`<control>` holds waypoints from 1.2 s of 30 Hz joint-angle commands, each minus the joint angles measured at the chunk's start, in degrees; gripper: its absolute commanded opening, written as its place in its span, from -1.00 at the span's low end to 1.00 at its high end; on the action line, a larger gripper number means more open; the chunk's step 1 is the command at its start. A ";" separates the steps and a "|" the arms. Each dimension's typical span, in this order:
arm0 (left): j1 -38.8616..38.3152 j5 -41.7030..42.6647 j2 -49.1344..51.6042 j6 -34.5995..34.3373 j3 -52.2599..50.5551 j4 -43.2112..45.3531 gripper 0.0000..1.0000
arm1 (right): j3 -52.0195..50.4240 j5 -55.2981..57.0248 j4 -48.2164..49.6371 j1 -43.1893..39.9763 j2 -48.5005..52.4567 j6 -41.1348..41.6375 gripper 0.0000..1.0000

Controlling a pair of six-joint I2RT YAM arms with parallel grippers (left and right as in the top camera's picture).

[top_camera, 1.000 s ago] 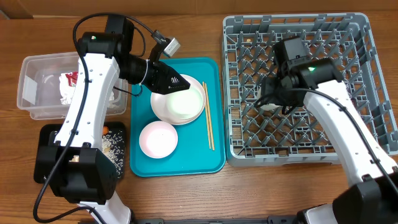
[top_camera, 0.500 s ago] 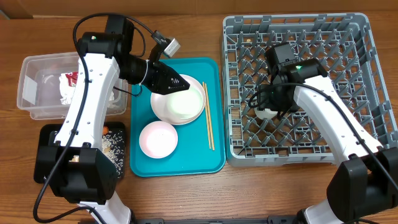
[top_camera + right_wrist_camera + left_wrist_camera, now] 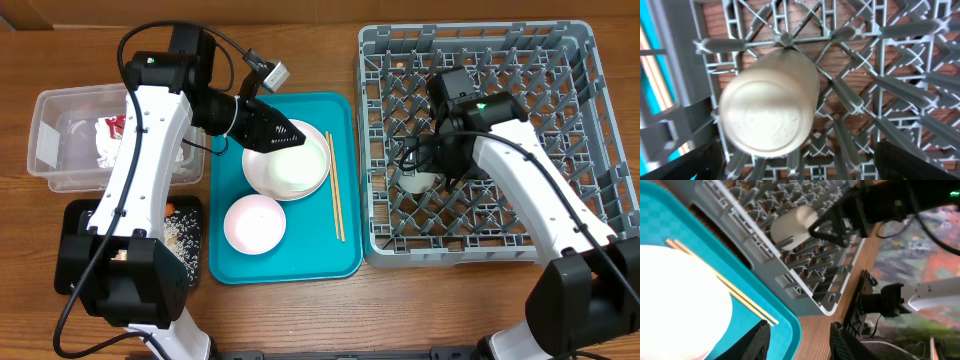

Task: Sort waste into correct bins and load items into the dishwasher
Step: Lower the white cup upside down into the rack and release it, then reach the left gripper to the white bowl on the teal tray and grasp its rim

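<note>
One grey dish rack (image 3: 580,90) filled the right of the tabletop (image 3: 330,40). One small white cup (image 3: 415,182) lay among its pegs near the rack's left wall, its base turned toward the right wrist camera. The right jaws stood spread wide with nothing clamped, just beside the cup toward the rack's middle. Whether a finger touched the cup could not be told.

One teal tray (image 3: 230,265) sat between the rack and the bins. It carried one white bowl (image 3: 290,170) and one pale pink bowl (image 3: 253,222) just beside it on the robot's side. It also held one pair of chopsticks (image 3: 335,200), two sticks lying together along its right side. The left jaws hung over the white bowl's far rim, parted a little and gripping nothing.

Two bins stood at the left. One clear tub (image 3: 45,110) held crumpled white napkins (image 3: 105,150), too bunched to count, and one red wrapper (image 3: 114,125). One black tray (image 3: 197,262) held scattered rice (image 3: 180,235) and one orange carrot (image 3: 170,208).

Compared with a second before, the right arm (image 3: 540,200) had lowered over the rack. The cup lay only a little nearer the rack's left wall. Half a second before, the cup sat mostly under the jaws; now more of it showed. The left arm (image 3: 150,150), bowls, chopsticks and bin contents had not shifted.
</note>
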 commanded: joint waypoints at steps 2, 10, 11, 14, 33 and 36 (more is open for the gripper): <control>1.29 -8.33 -0.79 -9.46 0.66 1.51 -0.20 | 8.44 -4.26 -2.73 0.24 -0.28 -0.17 1.00; 1.20 -31.93 -0.79 -27.19 0.63 4.70 -0.07 | 13.66 -19.54 -3.04 0.31 -0.39 -0.17 1.00; 0.98 -33.40 -0.79 -28.06 0.57 4.72 -0.07 | 13.40 -19.50 -2.95 0.31 -0.37 -0.17 1.00; 0.17 -37.16 -0.79 -31.08 -0.31 5.53 -0.07 | 12.70 -19.45 -2.93 0.28 -0.37 -0.17 1.00; -5.46 -41.29 -0.79 -41.48 -23.69 30.58 -0.02 | 11.54 -18.38 -2.95 0.28 -0.37 -0.17 1.00; -5.53 -41.27 -0.76 -41.48 -26.05 33.55 0.00 | 11.50 -18.38 -2.95 0.28 -0.37 -0.17 1.00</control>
